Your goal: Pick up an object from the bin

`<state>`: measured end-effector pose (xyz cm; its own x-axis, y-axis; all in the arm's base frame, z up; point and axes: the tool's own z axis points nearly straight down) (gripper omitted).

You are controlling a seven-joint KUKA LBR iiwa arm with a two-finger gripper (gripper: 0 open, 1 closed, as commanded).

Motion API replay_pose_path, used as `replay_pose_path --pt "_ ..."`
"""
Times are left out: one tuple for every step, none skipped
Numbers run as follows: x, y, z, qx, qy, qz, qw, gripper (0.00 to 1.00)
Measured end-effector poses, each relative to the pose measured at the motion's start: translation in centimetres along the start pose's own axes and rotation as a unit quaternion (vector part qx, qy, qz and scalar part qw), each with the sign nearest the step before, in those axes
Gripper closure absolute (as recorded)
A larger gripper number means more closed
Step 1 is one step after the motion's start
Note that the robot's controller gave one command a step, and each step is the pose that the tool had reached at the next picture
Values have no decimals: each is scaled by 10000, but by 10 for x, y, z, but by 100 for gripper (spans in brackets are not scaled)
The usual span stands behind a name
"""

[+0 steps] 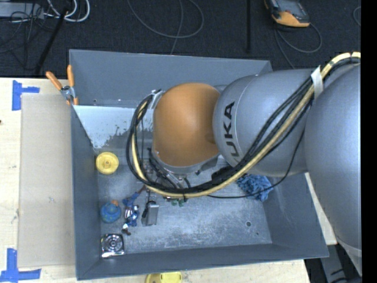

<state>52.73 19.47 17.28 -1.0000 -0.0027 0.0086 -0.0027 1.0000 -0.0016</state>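
Bin [194, 240], grey metal.
- Gripper [147, 212]: low over the floor, lower left of frame, beneath the orange cover [185, 122]. Cannot tell whether it is apart or together.
- Blue piece [131, 214]: small, just left of the gripper and likeliest pick. Its long axis seems to run up-down in frame.
- Blue knob [110, 211]: further left.
- Yellow disc [106, 163]: upper left.
- Silver cap [112, 244]: lower left corner.
- Blue cloth [254, 186]: right, well apart.

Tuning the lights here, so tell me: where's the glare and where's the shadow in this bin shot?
In the camera view, light washes out the bin's upper-left wall; the orange cover carries a broad soft sheen; the bin floor close under the arm lies in shadow, while the yellow disc is evenly lit.
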Motion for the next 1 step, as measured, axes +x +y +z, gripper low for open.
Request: replay_pose_path --pt "-2 -1 -5 -7 -36 19 10000 0"
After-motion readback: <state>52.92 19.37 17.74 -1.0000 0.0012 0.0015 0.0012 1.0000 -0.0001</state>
